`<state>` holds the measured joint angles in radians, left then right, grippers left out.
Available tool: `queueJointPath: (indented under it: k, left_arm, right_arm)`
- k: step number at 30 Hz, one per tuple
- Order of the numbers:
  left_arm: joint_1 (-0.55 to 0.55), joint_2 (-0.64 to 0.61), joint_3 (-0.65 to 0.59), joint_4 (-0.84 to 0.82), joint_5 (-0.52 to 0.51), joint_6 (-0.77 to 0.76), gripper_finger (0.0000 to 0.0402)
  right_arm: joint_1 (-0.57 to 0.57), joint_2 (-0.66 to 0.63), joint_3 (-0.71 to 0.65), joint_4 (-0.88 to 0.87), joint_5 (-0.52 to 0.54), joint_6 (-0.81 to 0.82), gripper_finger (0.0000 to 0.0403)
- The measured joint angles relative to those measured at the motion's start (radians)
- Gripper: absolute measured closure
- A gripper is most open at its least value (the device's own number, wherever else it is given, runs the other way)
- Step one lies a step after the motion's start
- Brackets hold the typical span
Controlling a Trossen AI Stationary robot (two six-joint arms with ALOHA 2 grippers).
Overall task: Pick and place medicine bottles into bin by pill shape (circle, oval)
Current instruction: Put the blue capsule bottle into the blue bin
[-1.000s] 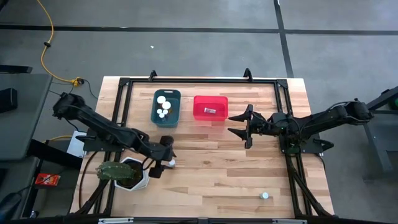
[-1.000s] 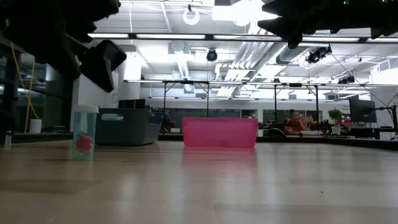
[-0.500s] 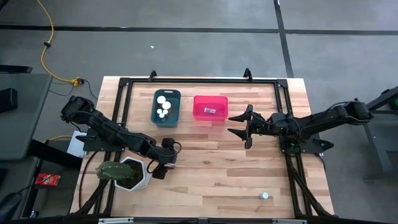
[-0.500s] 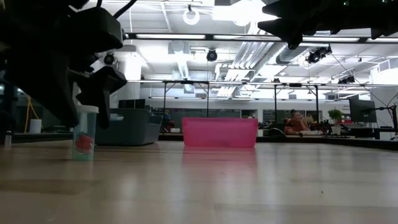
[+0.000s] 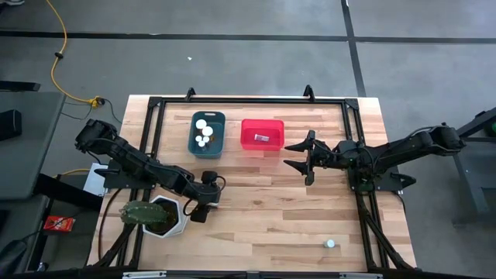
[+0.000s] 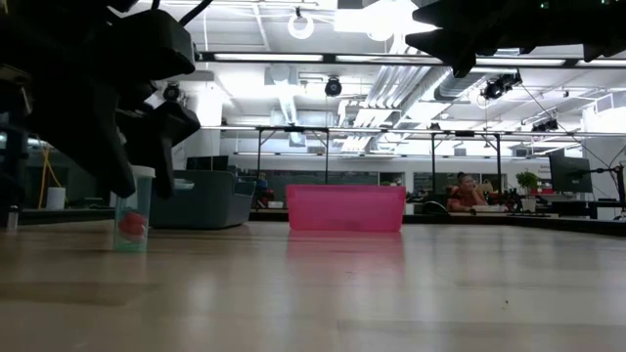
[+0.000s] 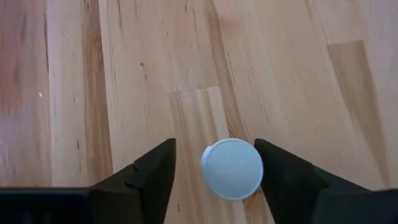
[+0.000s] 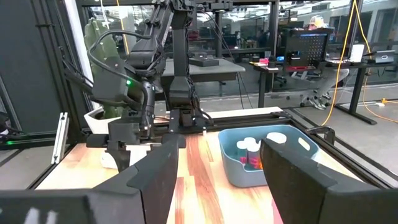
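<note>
A small clear bottle [image 6: 132,213] with a white cap [image 7: 232,168] and a red pill inside stands upright on the table's near left part. My left gripper [image 7: 214,145] is open and points down over it, one finger on each side of the cap; it also shows in the high view [image 5: 208,194]. My right gripper [image 5: 298,156] is open and empty, held above the table to the right of the red bin [image 5: 262,134]. The teal bin [image 5: 207,133] holds several white-capped bottles. One bottle lies in the red bin. My left gripper's one finger [image 7: 280,174] stands right beside the cap's rim [image 7: 259,169]; I cannot tell whether it touches. The other finger stands apart from the cap. The bottle stands upright on the table.
A white hexagonal plant pot [image 5: 159,215] stands just left of my left gripper, at the table's near left. Another small bottle [image 5: 330,242] stands near the table's near right corner. A black frame [image 5: 248,101] runs round the table's edges.
My left gripper has gone down over the clear bottle, so that its fingers now stand on both sides of the cap. The bottle has stayed where it was. For the last half second the gripper has kept still.
</note>
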<state>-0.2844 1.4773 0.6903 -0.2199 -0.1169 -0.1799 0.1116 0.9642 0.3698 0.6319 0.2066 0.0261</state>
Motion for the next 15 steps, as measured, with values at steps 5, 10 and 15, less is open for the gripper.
queueJointPath:
  k: [5, 10, 15]
  left_arm:
    - [0.000, 0.000, 0.000, 0.000, 0.000, 0.000, 0.0242]
    - [0.000, -0.004, 0.000, -0.002, 0.000, 0.000, 0.0277]
    - [0.000, -0.050, 0.004, -0.013, 0.001, 0.038, 0.0297]
  right_arm:
    - [0.000, 0.000, 0.000, 0.000, 0.000, 0.000, 0.0182]
    - [0.000, 0.000, 0.000, 0.000, 0.000, 0.000, 0.0182]
    - [0.000, 0.000, 0.000, 0.000, 0.000, 0.000, 0.0182]
